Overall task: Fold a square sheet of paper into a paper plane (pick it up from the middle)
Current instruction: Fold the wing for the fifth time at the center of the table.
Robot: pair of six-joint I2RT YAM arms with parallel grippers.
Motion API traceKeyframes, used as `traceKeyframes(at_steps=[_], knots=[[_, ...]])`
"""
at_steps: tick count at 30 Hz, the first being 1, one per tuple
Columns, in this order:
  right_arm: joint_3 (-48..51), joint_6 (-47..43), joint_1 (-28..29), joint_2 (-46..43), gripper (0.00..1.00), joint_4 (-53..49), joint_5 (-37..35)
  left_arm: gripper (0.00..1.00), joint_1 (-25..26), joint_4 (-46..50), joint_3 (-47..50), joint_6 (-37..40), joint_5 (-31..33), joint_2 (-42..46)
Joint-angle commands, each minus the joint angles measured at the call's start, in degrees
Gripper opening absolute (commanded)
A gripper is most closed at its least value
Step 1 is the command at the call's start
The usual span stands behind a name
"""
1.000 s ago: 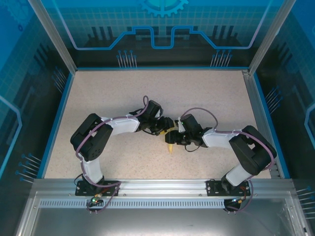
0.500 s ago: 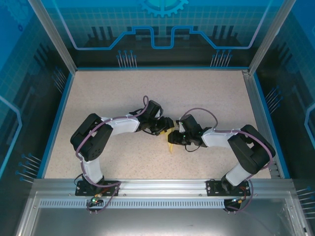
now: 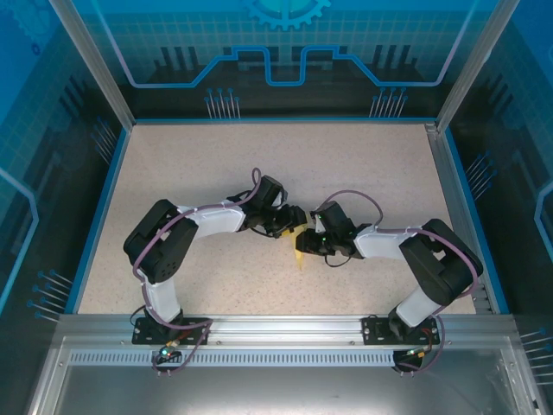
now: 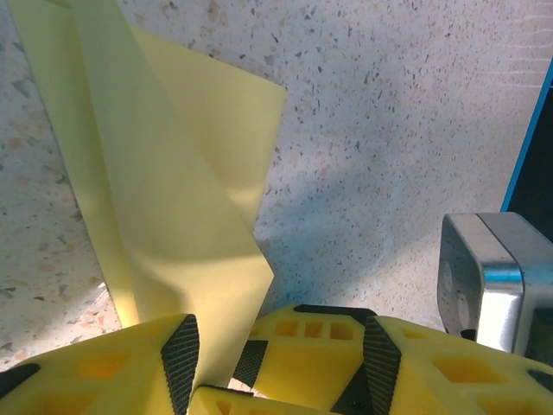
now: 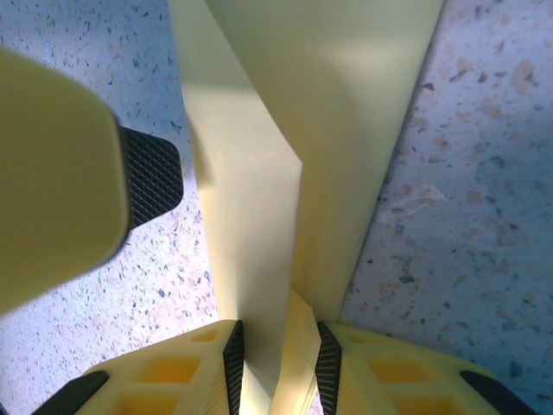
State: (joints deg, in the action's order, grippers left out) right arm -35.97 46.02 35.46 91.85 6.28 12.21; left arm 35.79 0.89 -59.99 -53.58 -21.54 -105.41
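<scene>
The sheet of paper (image 3: 300, 252) is pale yellow and folded into a narrow strip with long creases, its point toward the near edge. It lies at the table's middle between both grippers. My right gripper (image 3: 305, 245) (image 5: 279, 347) is part open around the folded paper (image 5: 311, 130), with a black pad against each outer flap. My left gripper (image 3: 290, 227) (image 4: 278, 339) is open, its jaws wide apart. One edge of the paper (image 4: 164, 199) and a finger of the right gripper (image 4: 311, 350) sit between them. A left finger's pad (image 5: 152, 176) hangs beside the strip.
The speckled tabletop (image 3: 346, 173) has a blue rim (image 3: 102, 207) and glass walls on three sides. An aluminium rail (image 3: 285, 327) runs along the near edge. A silver metal block (image 4: 484, 277) and a blue edge (image 4: 529, 156) stand to the right in the left wrist view.
The right gripper's jaws have closed in on the folded paper, and that arm has barely moved. The left arm has stayed put.
</scene>
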Motion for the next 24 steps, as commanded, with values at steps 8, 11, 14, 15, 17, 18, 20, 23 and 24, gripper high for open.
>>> traceKeyframes(at_steps=[8, 11, 14, 15, 17, 18, 20, 23, 24], knots=[[2.0, 1.4, 0.2, 4.3, 0.31, -0.6, -0.6, 0.57, 0.2, -4.2, -1.6, 0.2, -4.9, -3.4], [2.1, 1.5, 0.3, 4.4, 0.31, -0.6, -0.7, 0.57, 0.2, -3.9, -2.2, 0.6, -4.4, -5.0], [2.4, 1.6, 0.3, 4.4, 0.31, -0.6, -0.8, 0.57, 0.2, -4.9, -2.3, 0.6, -4.3, -5.9], [2.5, 1.7, 0.3, 4.5, 0.30, -0.6, -0.8, 0.57, 0.2, -4.9, -2.4, 0.6, -4.3, -6.2], [2.6, 1.7, 0.3, 4.5, 0.29, -0.5, -0.8, 0.57, 0.2, -4.9, -2.6, 0.6, -4.3, -6.9], [2.8, 1.9, 0.3, 4.6, 0.29, -0.4, -0.9, 0.57, 0.2, -4.8, -2.6, 0.6, -4.4, -7.1], [3.0, 1.9, 0.3, 4.7, 0.28, -0.2, -0.8, 0.57, 0.2, -4.8, -2.4, 0.6, -4.4, -7.4], [3.2, 2.1, 0.3, 4.3, 0.29, 0.3, -0.5, 0.57, 0.2, -3.8, -2.2, 0.8, -4.0, -7.7], [3.3, 2.4, 0.3, 3.9, 0.30, 0.7, -0.1, 0.57, 0.2, -3.2, -2.1, 0.9, -4.0, -7.9]])
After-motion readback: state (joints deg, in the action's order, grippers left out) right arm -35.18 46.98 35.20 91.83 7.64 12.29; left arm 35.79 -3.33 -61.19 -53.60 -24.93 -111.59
